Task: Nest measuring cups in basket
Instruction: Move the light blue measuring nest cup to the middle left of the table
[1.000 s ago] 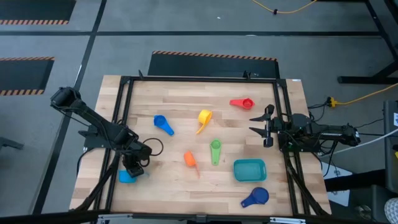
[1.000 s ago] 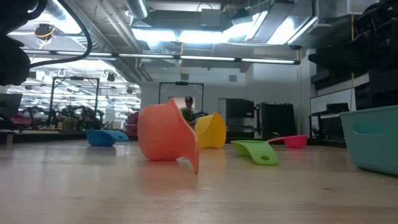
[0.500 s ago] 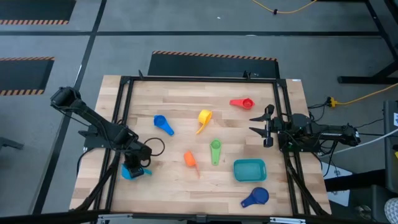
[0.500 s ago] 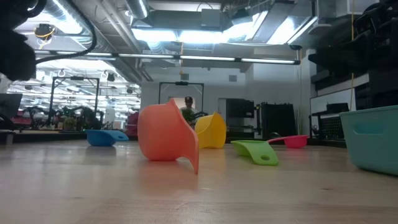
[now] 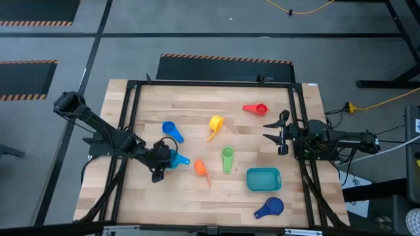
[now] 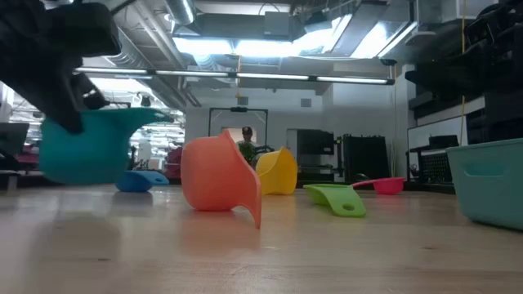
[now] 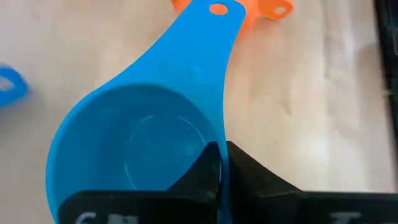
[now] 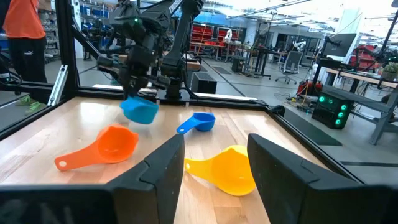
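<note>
My left gripper (image 5: 160, 164) is shut on the light blue cup (image 5: 172, 158), which hangs above the table left of the orange cup (image 5: 200, 168); the low view shows that cup (image 6: 90, 147) off the wood. The orange cup lies on its side. Yellow cup (image 5: 216, 124), green cup (image 5: 227, 157), red cup (image 5: 256, 108), a mid-blue cup (image 5: 169, 129) and a dark blue cup (image 5: 269, 208) rest on the table. The teal basket (image 5: 264, 178) stands near the right edge. My right gripper (image 5: 281, 134) waits open at the right edge. My left gripper (image 7: 222, 152) pinches the light blue cup's side wall (image 7: 219, 134), one finger (image 7: 202, 177) inside the bowl and one (image 7: 255, 183) outside. The cup is lifted clear and roughly level, its handle (image 7: 211, 37) pointing away toward the orange cup (image 7: 261, 9).
A black frame (image 5: 131, 118) runs round the table. Bare wood lies along the near-left part (image 5: 151, 203) and between the cups. Beyond the far edge the low view shows a workshop with a person (image 6: 248, 140) far off.
My left gripper has carried the light blue cup up off the near-left table and toward the right and slightly toward the far edge, still moving toward the orange cup. The gripper has turned about on the way, so the cup's handle now points right.
</note>
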You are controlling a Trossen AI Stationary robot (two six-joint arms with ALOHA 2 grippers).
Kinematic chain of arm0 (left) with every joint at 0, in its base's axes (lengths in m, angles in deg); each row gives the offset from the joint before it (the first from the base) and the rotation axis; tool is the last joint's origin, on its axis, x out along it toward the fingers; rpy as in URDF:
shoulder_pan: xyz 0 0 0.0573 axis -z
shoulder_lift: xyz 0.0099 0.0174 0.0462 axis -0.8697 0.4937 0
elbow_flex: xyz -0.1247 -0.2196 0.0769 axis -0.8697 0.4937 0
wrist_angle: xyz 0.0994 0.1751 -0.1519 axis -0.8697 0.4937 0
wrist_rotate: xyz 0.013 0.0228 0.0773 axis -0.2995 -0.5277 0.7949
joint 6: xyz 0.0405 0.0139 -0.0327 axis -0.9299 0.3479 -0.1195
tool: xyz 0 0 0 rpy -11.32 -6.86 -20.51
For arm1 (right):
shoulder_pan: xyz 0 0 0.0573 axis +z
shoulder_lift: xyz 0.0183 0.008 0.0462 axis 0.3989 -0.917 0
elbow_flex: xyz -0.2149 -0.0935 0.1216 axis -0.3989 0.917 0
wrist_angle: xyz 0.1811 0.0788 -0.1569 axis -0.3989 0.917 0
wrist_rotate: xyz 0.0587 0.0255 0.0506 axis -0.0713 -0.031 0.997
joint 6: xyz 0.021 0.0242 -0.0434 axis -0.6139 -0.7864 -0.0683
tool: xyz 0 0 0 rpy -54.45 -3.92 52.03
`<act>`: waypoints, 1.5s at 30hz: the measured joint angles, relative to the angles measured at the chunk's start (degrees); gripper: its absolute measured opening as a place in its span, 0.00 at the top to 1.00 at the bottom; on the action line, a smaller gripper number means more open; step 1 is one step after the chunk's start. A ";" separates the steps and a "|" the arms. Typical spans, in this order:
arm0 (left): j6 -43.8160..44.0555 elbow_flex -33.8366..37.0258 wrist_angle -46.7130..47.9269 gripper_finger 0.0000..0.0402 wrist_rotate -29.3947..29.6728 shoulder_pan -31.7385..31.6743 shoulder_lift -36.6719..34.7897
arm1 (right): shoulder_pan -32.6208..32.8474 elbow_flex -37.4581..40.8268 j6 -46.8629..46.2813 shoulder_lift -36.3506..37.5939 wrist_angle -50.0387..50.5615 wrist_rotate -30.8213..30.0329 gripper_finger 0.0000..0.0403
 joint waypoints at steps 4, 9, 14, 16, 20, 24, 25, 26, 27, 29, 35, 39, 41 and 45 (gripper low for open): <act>-6.09 0.02 -0.13 0.99 5.14 -0.02 0.20 | -0.01 0.00 0.00 -0.01 -0.02 0.00 0.55; -11.46 0.02 -1.88 0.99 6.06 -0.02 4.04 | -0.02 0.00 0.00 -0.02 -0.02 0.00 0.55; -13.75 0.02 -6.36 0.99 5.37 0.00 9.07 | 0.00 0.00 0.00 -0.02 -0.02 0.00 0.55; -14.18 0.01 -7.42 0.99 4.91 0.00 10.38 | 0.00 0.00 0.00 0.00 -0.02 0.00 0.55; -13.03 -0.18 -7.80 0.98 3.62 0.00 11.53 | 0.00 0.00 0.00 0.00 -0.02 0.00 0.55; -12.22 -0.17 -7.85 0.94 2.34 0.00 11.62 | -0.02 0.00 0.00 0.00 -0.02 0.00 0.55; -12.11 -0.16 -7.73 0.93 2.05 0.00 11.64 | 0.00 0.00 0.00 0.00 -0.02 0.00 0.55; -12.00 -0.13 -7.64 0.92 1.98 0.00 11.66 | -0.02 0.00 0.00 0.00 -0.02 0.00 0.55; -11.65 -0.12 -7.56 0.91 1.96 0.00 11.66 | 0.00 0.00 0.00 0.00 -0.02 0.00 0.55; -9.38 -0.11 -7.43 0.89 2.00 0.00 11.66 | -0.02 0.00 0.00 0.00 -0.02 0.00 0.55; -4.62 -0.09 -7.46 0.85 2.17 -0.11 11.66 | -0.02 0.00 0.00 0.00 -0.02 0.01 0.55; -3.16 -0.09 -7.48 0.82 3.05 -0.11 11.66 | -0.02 0.00 0.00 0.00 -0.02 0.00 0.55; -2.10 -0.09 -7.50 0.80 3.43 -0.11 11.66 | -0.02 0.00 0.00 0.00 -0.02 0.00 0.55; -0.49 -0.09 -7.51 0.76 4.64 -0.11 11.66 | 0.00 0.00 0.00 0.00 -0.02 0.00 0.55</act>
